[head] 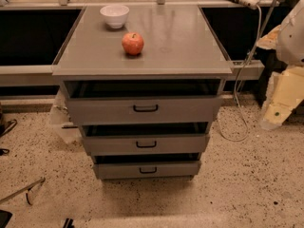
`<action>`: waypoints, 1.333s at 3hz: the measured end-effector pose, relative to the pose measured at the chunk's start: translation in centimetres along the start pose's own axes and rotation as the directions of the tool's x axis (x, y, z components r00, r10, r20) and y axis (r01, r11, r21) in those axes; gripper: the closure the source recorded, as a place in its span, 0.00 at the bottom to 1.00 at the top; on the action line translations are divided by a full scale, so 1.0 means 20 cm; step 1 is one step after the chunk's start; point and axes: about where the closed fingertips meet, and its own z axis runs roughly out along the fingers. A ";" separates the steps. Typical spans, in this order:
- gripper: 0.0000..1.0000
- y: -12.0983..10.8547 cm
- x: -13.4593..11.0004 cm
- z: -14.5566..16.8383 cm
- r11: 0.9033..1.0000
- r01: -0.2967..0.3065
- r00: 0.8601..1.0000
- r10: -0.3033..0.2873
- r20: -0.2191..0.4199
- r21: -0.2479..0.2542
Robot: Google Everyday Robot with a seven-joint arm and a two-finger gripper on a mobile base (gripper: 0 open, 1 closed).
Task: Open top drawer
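The top drawer (104, 112), the widest and tallest of three grey metal drawers in a low cabinet, sits directly under the flat grey counter (180, 42). A dark slot shows above its flat front, so it seems to stand slightly out already, with most of its travel left to pull. The two narrower grey drawers (109, 145) lie stacked below it.

The place to take hold is the small black loop handle (146, 108), centred on the front. It is thin, rigid and shallow, probably leaving little room behind the bar, so a hooking grip from the front looks best. The drawer is stiff sheet metal and likely fairly heavy; it should run straight on its rails if pulled squarely, and may bind if dragged sideways.

A red apple (133, 43) and a small white bowl (114, 15) rest on the counter; a jerky pull might roll the apple.

The gripper (271, 117), at the tip of the pale cream arm by the right edge, hangs well apart from the handle, high beside the cabinet. It is fully open.
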 end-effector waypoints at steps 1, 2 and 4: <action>0.00 0.00 0.00 0.00 1.000 0.000 1.000 0.000 0.000 0.000; 0.00 0.00 0.01 0.09 1.000 0.006 1.000 -0.006 0.009 0.009; 0.00 0.02 0.04 0.59 0.999 0.042 0.986 -0.040 0.159 -0.008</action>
